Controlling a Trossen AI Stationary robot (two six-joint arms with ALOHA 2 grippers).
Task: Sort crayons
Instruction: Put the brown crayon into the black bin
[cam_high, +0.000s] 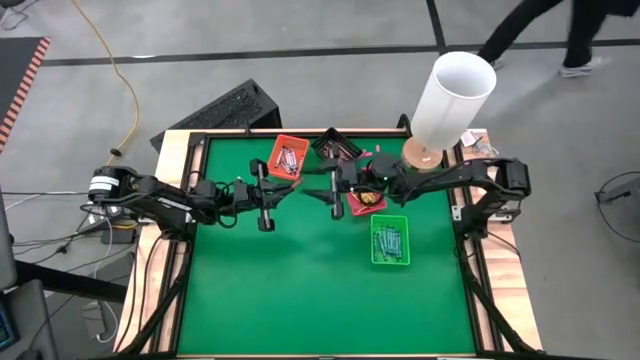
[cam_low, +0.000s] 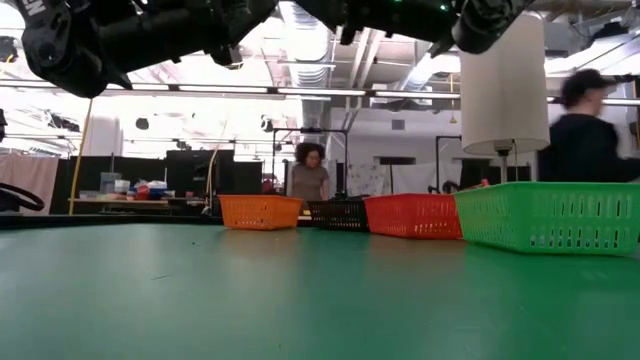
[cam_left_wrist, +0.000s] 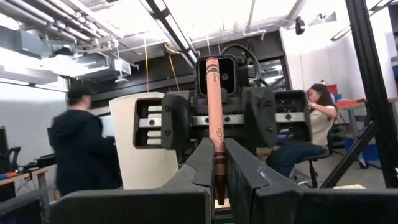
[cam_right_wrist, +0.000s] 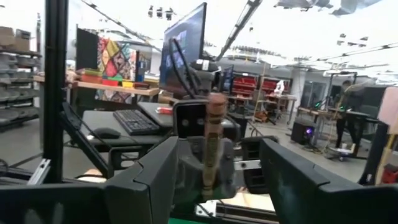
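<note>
A brown-red crayon (cam_left_wrist: 214, 124) stands upright between the fingers of my left gripper (cam_left_wrist: 217, 186), which is shut on it high above the green table's far middle (cam_high: 290, 191). My right gripper (cam_right_wrist: 214, 186) faces it from the table's right (cam_high: 312, 190). It is part open, with one finger on either side of the crayon (cam_right_wrist: 212, 143) and not touching it. More crayons lie in the green tray (cam_high: 389, 240) and the orange tray (cam_high: 288, 157). My left gripper pinches the crayon's dark lower end (cam_left_wrist: 219, 177) between its two fingers, coming from the table's left and slanting a little upward. The crayon sticks up above the fingers, upright, and is lifted clear of the table.
A black tray (cam_high: 335, 147) and a red tray (cam_high: 365, 202) stand at the far middle, under and behind my right arm. A tall white cylinder (cam_high: 450, 95) rises at the far right corner. A keyboard (cam_high: 225, 108) lies beyond the far left edge. People move in the room behind.
</note>
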